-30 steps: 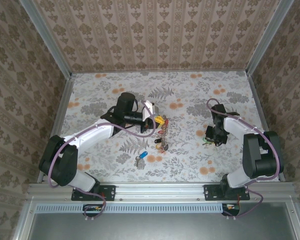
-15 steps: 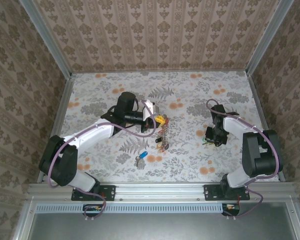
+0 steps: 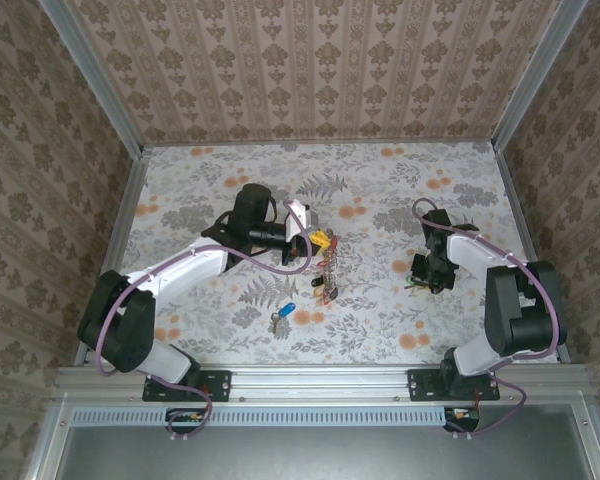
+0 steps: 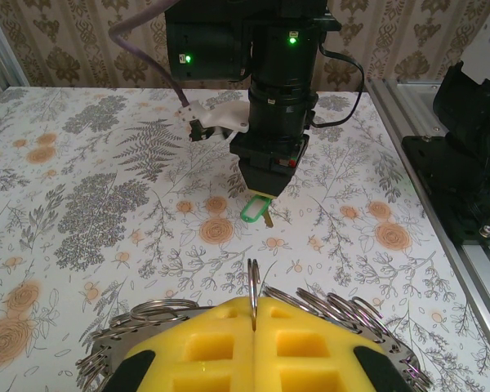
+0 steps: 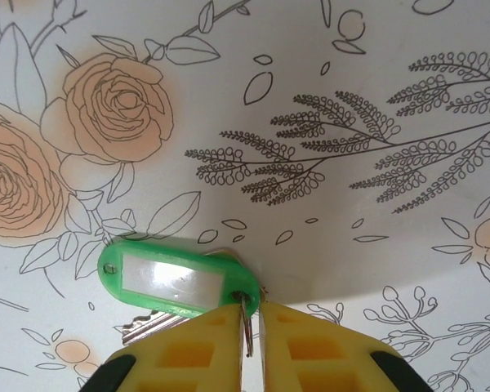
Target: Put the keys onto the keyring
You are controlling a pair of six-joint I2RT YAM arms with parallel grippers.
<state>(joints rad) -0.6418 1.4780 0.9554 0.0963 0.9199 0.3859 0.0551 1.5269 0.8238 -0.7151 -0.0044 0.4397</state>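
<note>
— Where's the keyring (image 4: 252,282) from where you stand?
— Pinched in the left gripper (image 4: 253,306), about mid-table, a little left of centre. The jaws are pressed flat together with the big wire loop caught in the seam, standing on edge. On the left wrist camera, the smaller loops fan out to either side of the yellow jaws.
— Which way does it run?
— From above, the bunch of red, yellow and black bits trails in a line from the gripper's tip toward the near edge of the table (image 3: 380,190). I can't tell whether it hangs free or lies on the surface.
— And the other arm?
— The right gripper (image 5: 251,314) is over on the right side, well apart from the ring and pointing down. Its jaws are nearly closed, around the little split ring of the green-tagged key (image 5: 175,282), not yet gripping it.
— How does that one lie?
— The tag faces up toward the wrist camera. In that view its long axis goes across, slightly tilted, with the ring end at the jaws on the right. The silver blade peeks out from under the tag at lower left.
— Any loose key?
— The blue-headed key (image 3: 287,310) is on the table just on the near side of the keyring, apart from both grippers. It lies slantwise, blue head toward the far right, silver end toward the near left.
</note>
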